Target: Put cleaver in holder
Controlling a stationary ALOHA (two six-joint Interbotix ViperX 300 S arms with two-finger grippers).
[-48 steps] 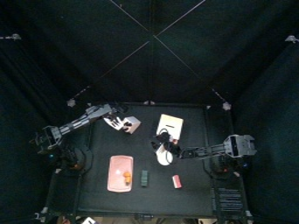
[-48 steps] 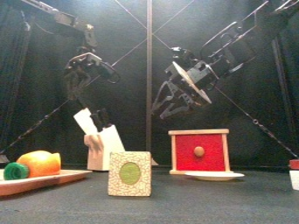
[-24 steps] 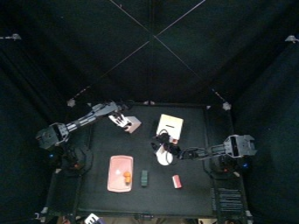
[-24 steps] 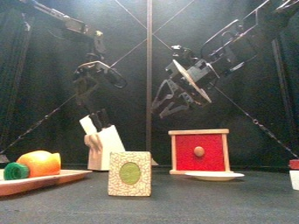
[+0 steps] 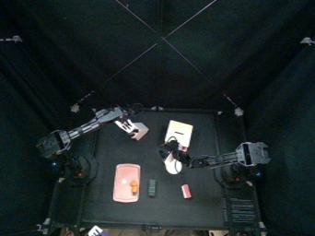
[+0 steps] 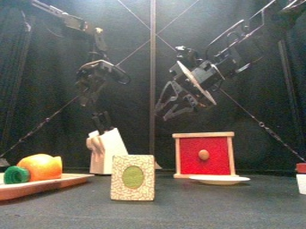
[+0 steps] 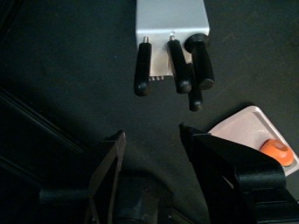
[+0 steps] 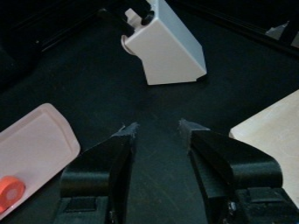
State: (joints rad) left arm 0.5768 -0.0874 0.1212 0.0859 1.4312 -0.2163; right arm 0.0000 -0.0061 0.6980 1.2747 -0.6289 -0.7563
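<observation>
So, nearest the front edge, a small cream card with a green oval [image 6: 132, 177] is stood upright, in front of the holder [image 6: 106, 152] and a touch to its right as seen from the front. A salmon-pink tray [image 6: 74, 182] is laid to the holder's front-left, with an orange piece [image 6: 39, 165] and a green piece [image 6: 13, 174] on it. A small red piece [image 6: 301, 168] is seen well off to the holder's right.

Further back, a red box [image 6: 203, 154] is set behind a pale plate [image 6: 227, 180], just right of the holder – from above, a cream rectangle [image 5: 181, 132] is seen there, beside the white block.

The holder itself is stood on the table, and four black handles [image 7: 177, 66] are stuck out of its slots side by side. The cleaver can't be picked out among them – only handles are shown, no blade.

The left gripper [image 7: 152, 147] is hung right above the holder, pointed down at the handles, its jaws spread wide and nothing held between them. The right gripper [image 8: 156, 131] is held up in the air to the holder's right, above the red box, jaws also parted and empty.
</observation>
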